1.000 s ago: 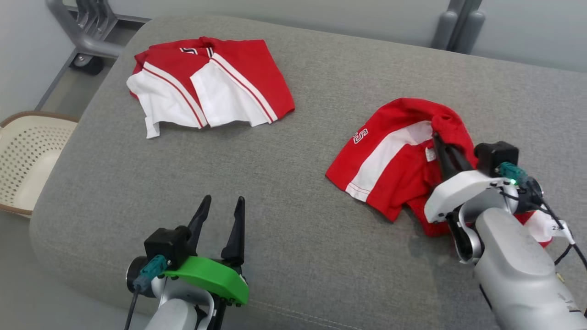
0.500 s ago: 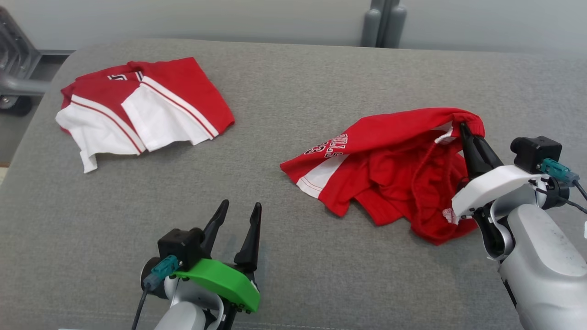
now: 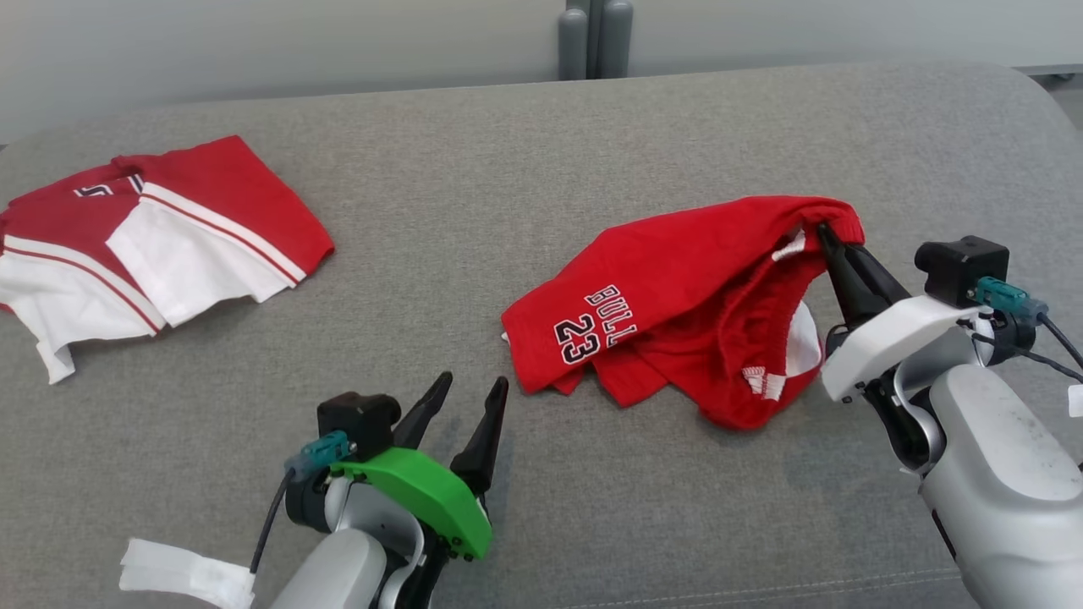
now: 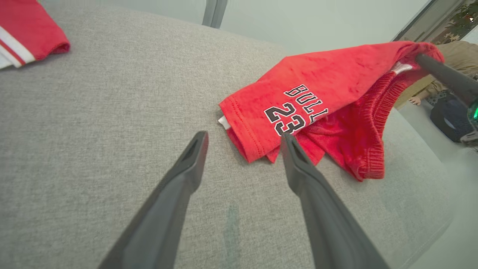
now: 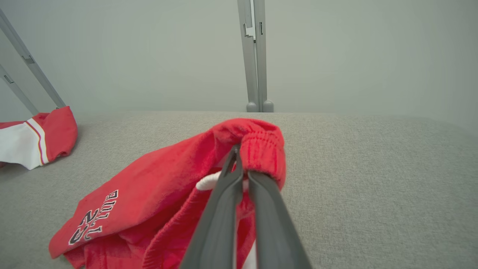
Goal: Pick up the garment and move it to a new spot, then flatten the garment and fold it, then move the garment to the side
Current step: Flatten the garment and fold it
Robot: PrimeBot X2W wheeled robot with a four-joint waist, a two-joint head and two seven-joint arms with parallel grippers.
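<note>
- Pinching the shorts [image 3: 677, 279] by the waistband: right gripper [image 3: 825, 233], clamped shut on that end and holding it off the cushion [image 3: 508, 152] at 3 o'clock.
- Trailing from that grip toward 8 o'clock: long axis, down to the "23" hem lying on the cushion.
- Spread wide and empty at 6 o'clock: left gripper [image 3: 472, 385], hem just beyond its tips at 1 o'clock.
- Likely the left's to take, being nearer the free end.

Left arm [image 3: 338, 575] low and near, left jaws wide open, dark fingers [image 3: 485, 436] pointing up and away, holding nothing. Right arm [image 3: 994, 474] reaching in from the side, right jaws squeezed tight on the red garment [image 3: 677, 271], one edge held up.
</note>
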